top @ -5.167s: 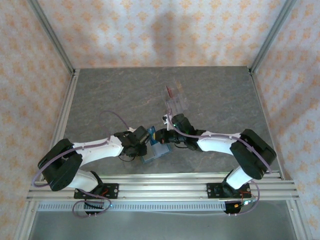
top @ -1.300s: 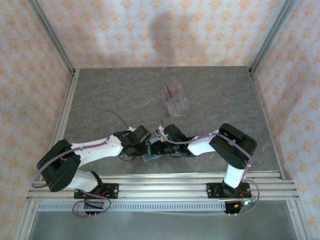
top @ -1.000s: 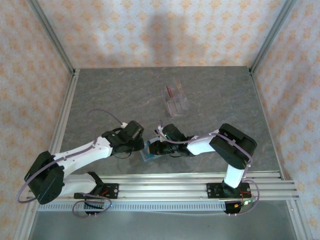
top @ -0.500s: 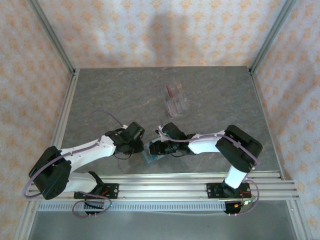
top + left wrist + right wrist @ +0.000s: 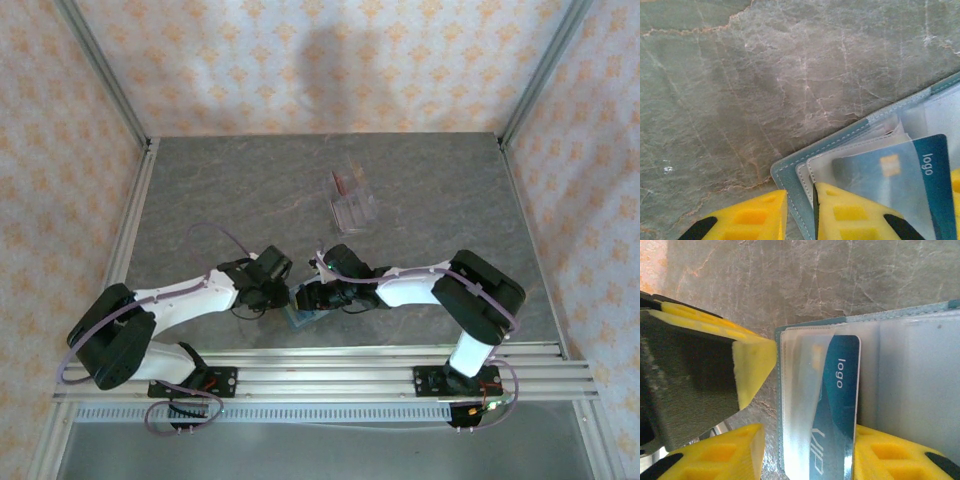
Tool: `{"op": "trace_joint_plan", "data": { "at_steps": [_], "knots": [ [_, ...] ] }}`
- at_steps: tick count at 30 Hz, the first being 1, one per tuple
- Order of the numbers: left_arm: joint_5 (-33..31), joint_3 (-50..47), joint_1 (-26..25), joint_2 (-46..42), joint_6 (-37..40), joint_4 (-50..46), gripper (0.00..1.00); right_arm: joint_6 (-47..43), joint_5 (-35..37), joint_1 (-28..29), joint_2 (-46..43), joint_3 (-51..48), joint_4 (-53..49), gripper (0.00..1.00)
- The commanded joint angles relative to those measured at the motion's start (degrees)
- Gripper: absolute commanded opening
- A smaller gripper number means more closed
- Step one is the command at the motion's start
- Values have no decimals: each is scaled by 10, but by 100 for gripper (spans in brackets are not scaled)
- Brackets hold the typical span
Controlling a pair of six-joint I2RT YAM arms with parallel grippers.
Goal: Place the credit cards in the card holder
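Observation:
The teal card holder lies open near the table's front edge. A blue credit card marked "logo" sits partly under the holder's clear sleeve. In the left wrist view the same blue card shows through the plastic. My left gripper is part open over the holder's teal cover at its corner. My right gripper is open, its yellow fingers standing either side of the card and a little clear of it. The two grippers, left and right, nearly meet over the holder.
A clear stand with more cards, one dark red, sits mid-table beyond the arms. The left gripper's yellow finger lies close beside my right one. Metal rails run along the front edge.
My right gripper has opened off the blue card, which stays in the sleeve. The left arm has shifted slightly with its gripper part open at the holder.

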Motion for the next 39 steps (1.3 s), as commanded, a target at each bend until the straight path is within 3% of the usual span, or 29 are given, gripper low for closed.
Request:
{"op": "trace_joint_plan", "data": {
  "at_steps": [1,7,17,25,39],
  "knots": [
    [1,-5,3,8,9,10,21,-8,-11,-1,-14,1,-4,45],
    [0,-8,3,9,7,12,21,-19,1,-2,-23,8,-28,45],
    [5,-22,2,20,2,26,20,-83,66,-2,-51,59,-157,49],
    [4,-30,3,15,1,27,20,-90,73,-2,-40,76,-172,48],
    [15,-28,2,-4,2,23,20,-98,97,-3,-24,85,-186,23]
  ]
}}
